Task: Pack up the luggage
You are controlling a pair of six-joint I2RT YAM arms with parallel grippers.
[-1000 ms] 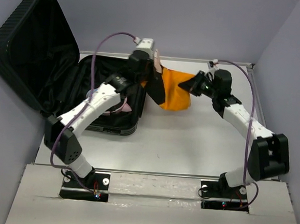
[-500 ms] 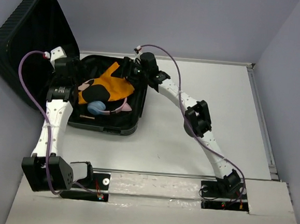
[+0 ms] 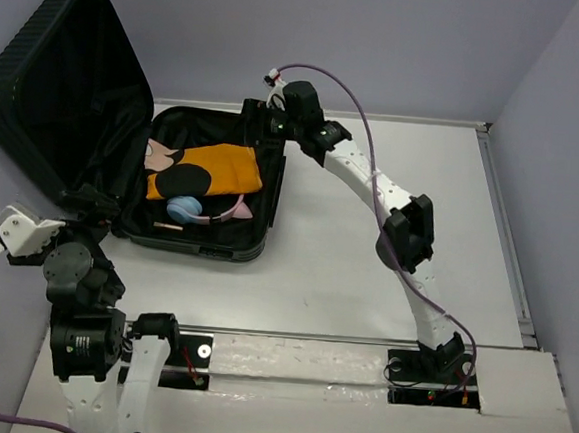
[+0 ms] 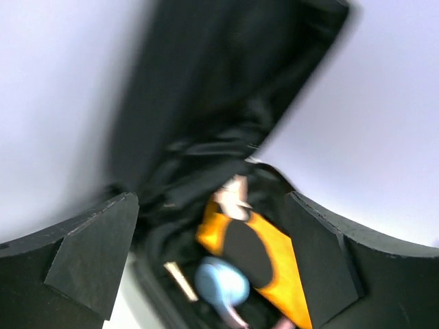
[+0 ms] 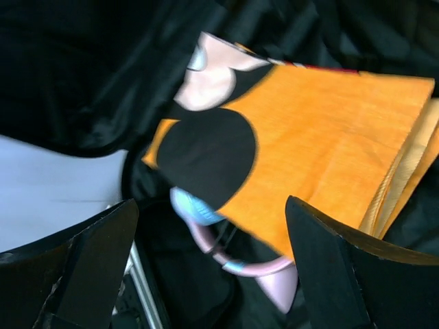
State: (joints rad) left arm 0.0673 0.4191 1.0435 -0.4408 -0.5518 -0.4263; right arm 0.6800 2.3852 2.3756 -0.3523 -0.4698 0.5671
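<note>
The luggage lies open at the table's left, its ribbed lid raised against the left wall. A folded orange cloth with black shapes lies flat inside on the black lining. Blue-and-pink headphones rest just in front of it. My right gripper hovers over the luggage's far right corner, open and holding nothing, with the orange cloth and headphones below it. My left gripper is drawn back by the luggage's near left corner. It is open, and looks across at the cloth.
A small pale stick lies in the luggage near its front wall. Purple walls close in the left, back and right. A metal rail crosses the near edge between the arm bases. Bare grey table stretches right of the luggage.
Both grippers carried the orange cloth from right of the luggage into it, then opened and let go. The left arm has since drawn back to the near left.
</note>
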